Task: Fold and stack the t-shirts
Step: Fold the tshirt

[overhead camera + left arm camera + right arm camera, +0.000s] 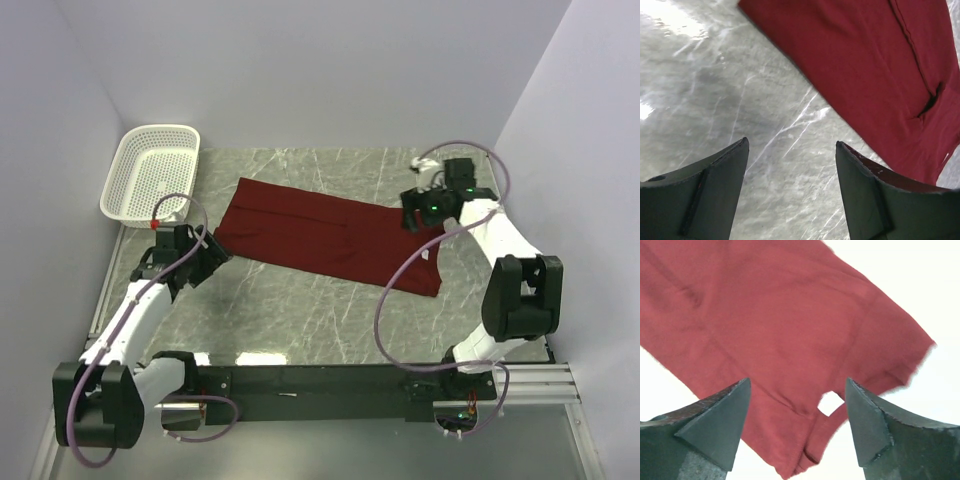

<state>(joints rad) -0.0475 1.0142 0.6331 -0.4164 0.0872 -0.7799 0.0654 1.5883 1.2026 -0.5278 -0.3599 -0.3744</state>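
While you look down from the top view, you see the shirt (330, 235) lying flat on the tabletop (300, 320), folded into one long maroon strip that runs on a slant from the far left to the near right. Your left end effector (205, 250) sits just beside the strip's left end, near its nearer corner. In the left wrist view its jaws stand wide apart with only bare marble between them, and the shirt's edge crosses the view ahead of them and off to the right; nothing is gripped. You can see a seam running along the cloth there, and a small dark pucker where a fold meets it. Your right end effector (420, 215) hangs over the strip's right end, close to its far edge. In the right wrist view its jaws are also spread wide and hold nothing, and the cloth lies below them, filling most of the view. A hemmed edge shows there, and a small white label lies on the fabric. The jaw tips do not touch the cloth. At the far left corner you have the white mesh basket (160, 128), set apart from the shirt.
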